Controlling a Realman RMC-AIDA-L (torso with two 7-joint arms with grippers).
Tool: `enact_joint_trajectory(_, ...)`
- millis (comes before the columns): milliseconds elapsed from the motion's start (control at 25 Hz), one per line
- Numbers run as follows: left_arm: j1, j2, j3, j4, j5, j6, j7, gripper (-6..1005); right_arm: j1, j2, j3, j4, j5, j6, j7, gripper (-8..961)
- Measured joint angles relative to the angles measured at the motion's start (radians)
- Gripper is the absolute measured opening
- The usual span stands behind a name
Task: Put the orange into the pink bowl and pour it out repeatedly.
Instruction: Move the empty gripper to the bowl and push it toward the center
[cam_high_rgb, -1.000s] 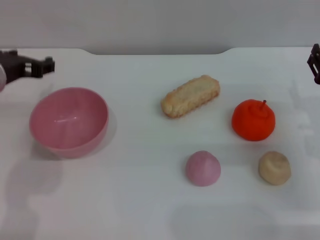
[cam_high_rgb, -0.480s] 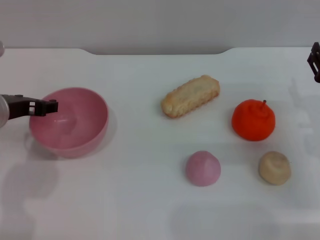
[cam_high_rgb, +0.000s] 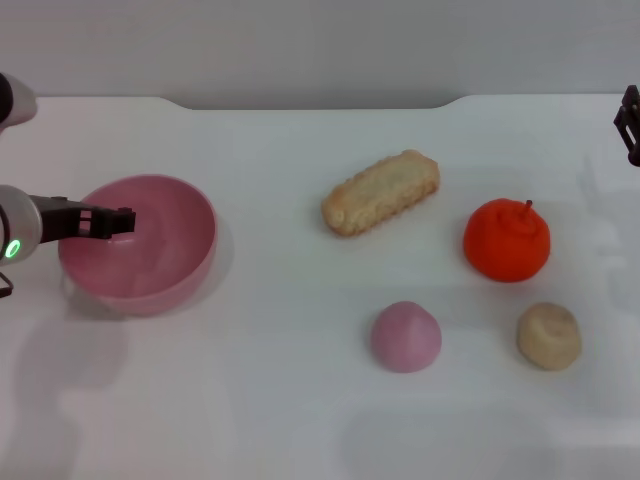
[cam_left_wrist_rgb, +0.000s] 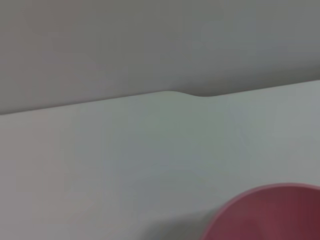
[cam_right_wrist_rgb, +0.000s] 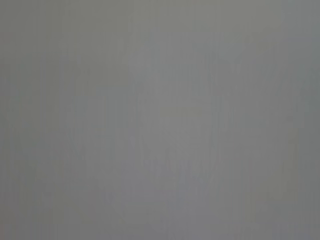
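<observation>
Soft, even overhead light is washing the white table (cam_high_rgb: 300, 420) bright, and the pink bowl (cam_high_rgb: 150, 260) is throwing a faint shadow just beside its base while carrying a pale sheen inside. The left wrist view is showing everything softly blurred, and the right wrist view is showing only flat grey.

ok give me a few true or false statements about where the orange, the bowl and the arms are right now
1. The orange lies inside the pink bowl. False: it sits on the table, and the bowl is empty.
2. The left gripper is over the bowl. True.
3. The right gripper holds the orange. False: it is at the table's far right edge, apart from it.
4. A biscuit lies between bowl and orange. True.
</observation>
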Motion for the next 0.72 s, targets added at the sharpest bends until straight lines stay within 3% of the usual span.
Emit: enact_joint_trajectory(720,-0.017,0.000,0.000,-0.037,0.011,-0.007,-0.002,762,0.008,-0.001,0.002,0.002,0.000,0.002,0.000,765)
